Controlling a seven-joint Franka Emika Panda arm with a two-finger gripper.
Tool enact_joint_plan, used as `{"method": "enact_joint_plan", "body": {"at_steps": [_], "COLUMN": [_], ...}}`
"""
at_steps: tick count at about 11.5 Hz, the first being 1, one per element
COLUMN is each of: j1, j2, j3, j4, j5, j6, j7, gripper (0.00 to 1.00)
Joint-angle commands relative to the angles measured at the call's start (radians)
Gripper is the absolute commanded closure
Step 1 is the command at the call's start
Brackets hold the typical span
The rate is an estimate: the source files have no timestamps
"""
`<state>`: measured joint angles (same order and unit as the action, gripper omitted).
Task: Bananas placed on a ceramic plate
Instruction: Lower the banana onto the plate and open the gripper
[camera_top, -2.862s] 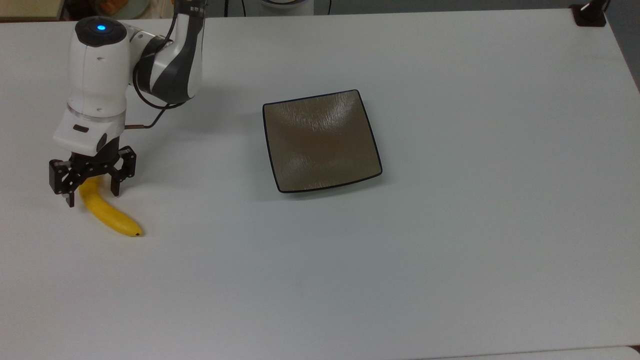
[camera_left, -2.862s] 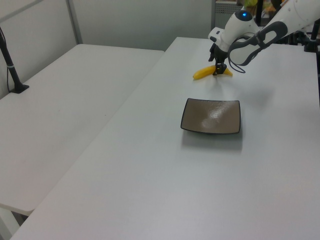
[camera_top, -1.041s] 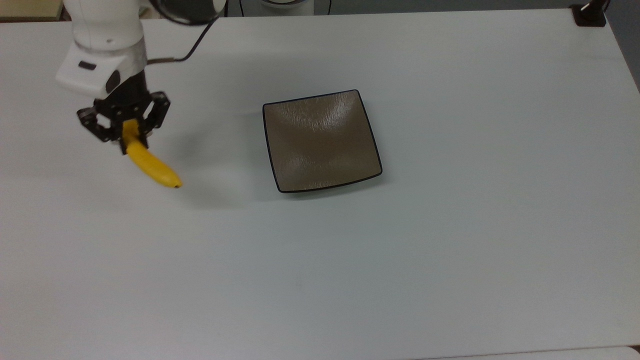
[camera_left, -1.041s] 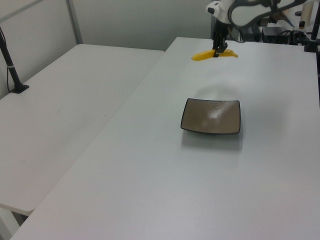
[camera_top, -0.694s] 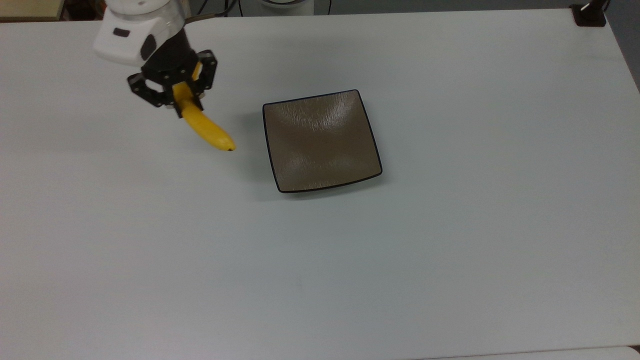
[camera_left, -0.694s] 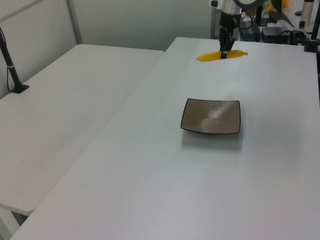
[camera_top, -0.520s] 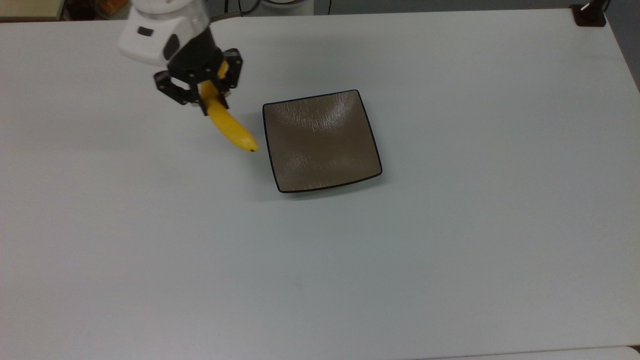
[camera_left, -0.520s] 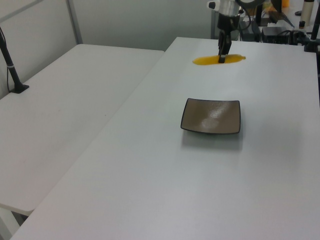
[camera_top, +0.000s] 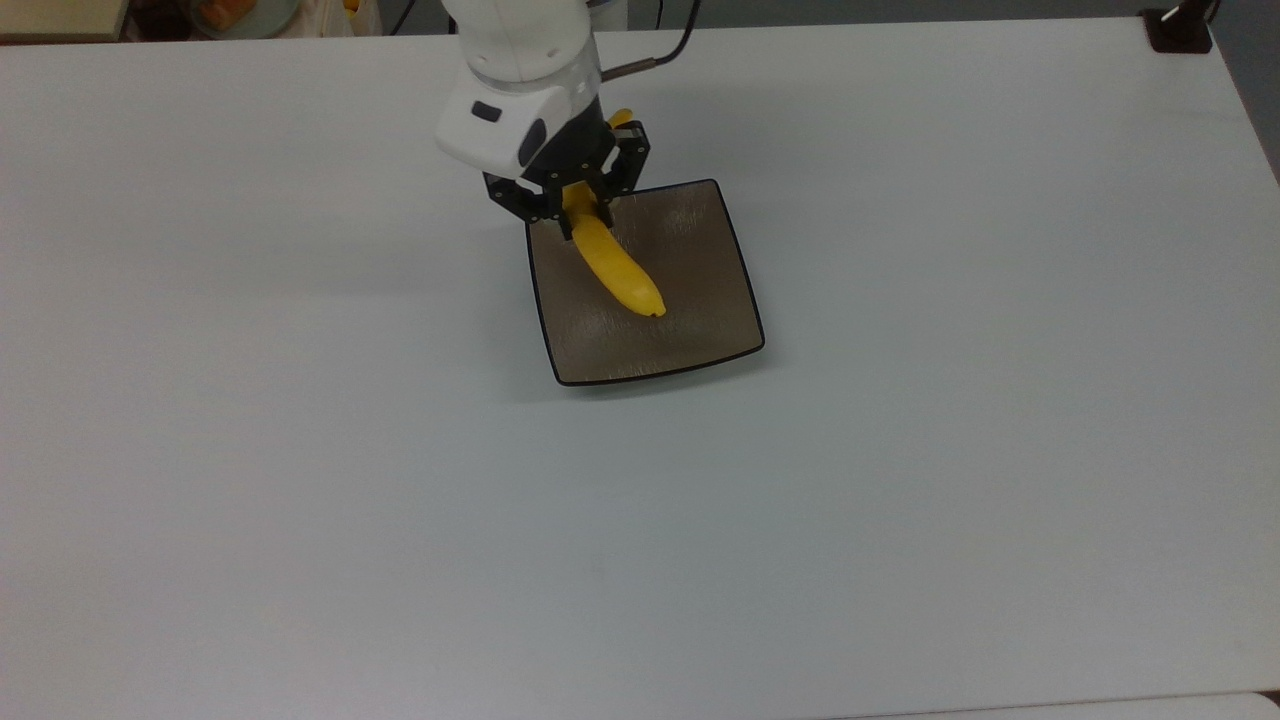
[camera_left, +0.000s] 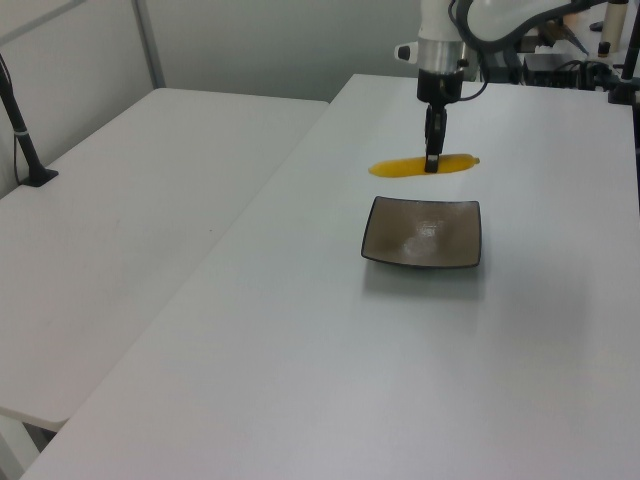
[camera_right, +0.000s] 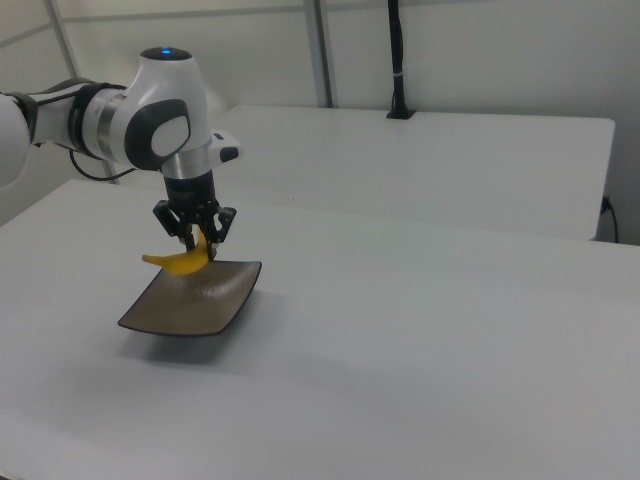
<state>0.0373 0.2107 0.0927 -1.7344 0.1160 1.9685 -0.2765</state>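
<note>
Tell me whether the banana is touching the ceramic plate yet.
Apart. The left view shows the banana, held by the gripper, hanging above the ceramic plate with bare table visible between them.

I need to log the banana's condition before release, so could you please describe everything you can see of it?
The banana is smooth, bright yellow and curved, with a small dark tip. The gripper is shut on it near its middle. It hangs roughly level above the ceramic plate, clear of the dish in the left view.

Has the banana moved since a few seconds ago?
Yes. In the top view the banana, held in the hand, has travelled toward the top view's right and now hangs over the ceramic plate, which stayed put.
</note>
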Motion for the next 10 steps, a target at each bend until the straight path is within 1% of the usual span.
{"method": "enact_joint_plan", "body": {"at_steps": [1, 7, 9, 10], "j1": [0.019, 0.015, 0.015, 0.013], "j2": [0.004, -0.002, -0.013, -0.023], "j3": [-0.001, -0.001, -0.002, -0.004], "j4": [-0.008, 0.004, 0.024, 0.024], "j5": [0.017, 0.017, -0.009, -0.038], "j6": [0.006, 0.004, -0.007, -0.010], "j7": [0.042, 0.046, 0.072, 0.115], "gripper": [0.00, 0.00, 0.00, 0.00]}}
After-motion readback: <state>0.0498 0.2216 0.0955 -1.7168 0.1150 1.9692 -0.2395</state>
